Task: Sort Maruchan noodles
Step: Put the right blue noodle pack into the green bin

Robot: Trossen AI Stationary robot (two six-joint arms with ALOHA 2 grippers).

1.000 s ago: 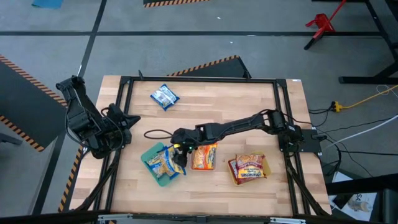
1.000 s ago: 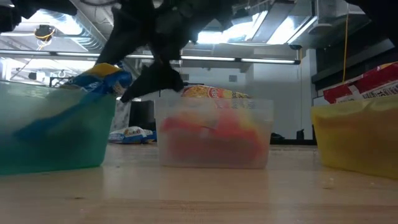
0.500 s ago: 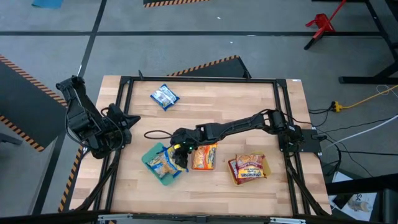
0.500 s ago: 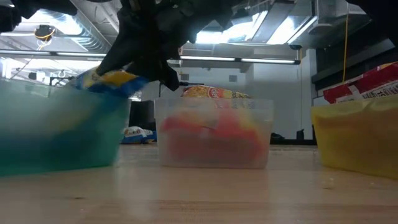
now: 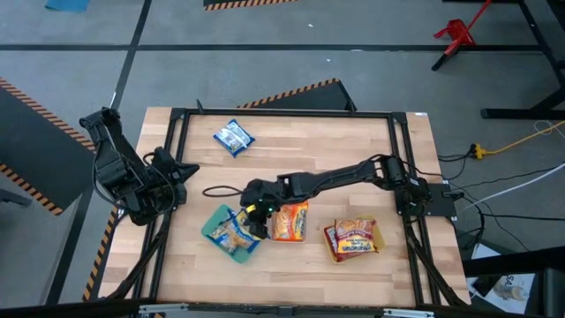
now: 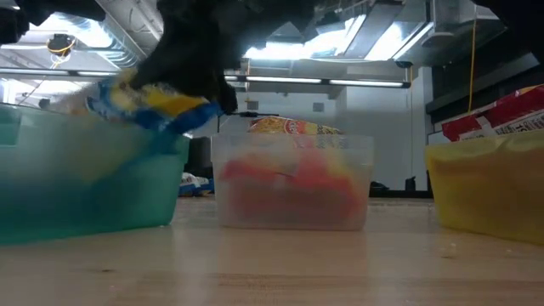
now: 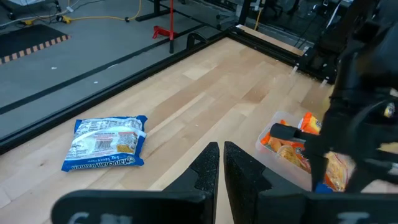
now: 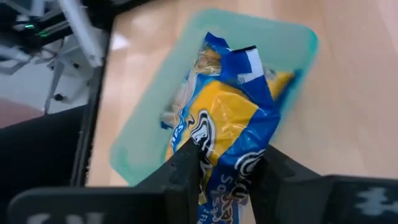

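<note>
A blue-and-yellow noodle packet (image 8: 231, 118) lies over other packets in the teal tray (image 8: 143, 134), which stands at the table's near left (image 5: 212, 231). My right gripper (image 8: 227, 180) reaches in from the table's right and is shut on that packet; in the high view it sits at the tray's right rim (image 5: 255, 219). Orange packets (image 5: 290, 221) fill the clear tray (image 6: 293, 183). Red packets (image 5: 353, 237) lie in the yellow tray (image 6: 489, 191). One blue-white packet (image 5: 233, 137) lies flat on the table at the far left. My left gripper (image 7: 221, 165) waits shut at the table's left edge. My right gripper pinches the blue-and-yellow packet's near end (image 8: 227, 158) between its two fingers (image 8: 186, 171). The fingers slant down from the table's right. The held end (image 6: 157, 106) is raised above the teal tray's rim, and the packet's far part stays over the tray.
The three trays stand in a row along the near side, close together. The table's middle and far right show bare wood (image 5: 353, 141). A black frame (image 5: 282, 113) runs around the tabletop. A black cable (image 5: 216, 189) loops beside my right gripper.
My right gripper has shut on the blue-and-yellow packet and rolled a little at the wrist. The packet's held end has risen above the tray's rim. In the low view the teal tray has shifted toward the clear tray.
</note>
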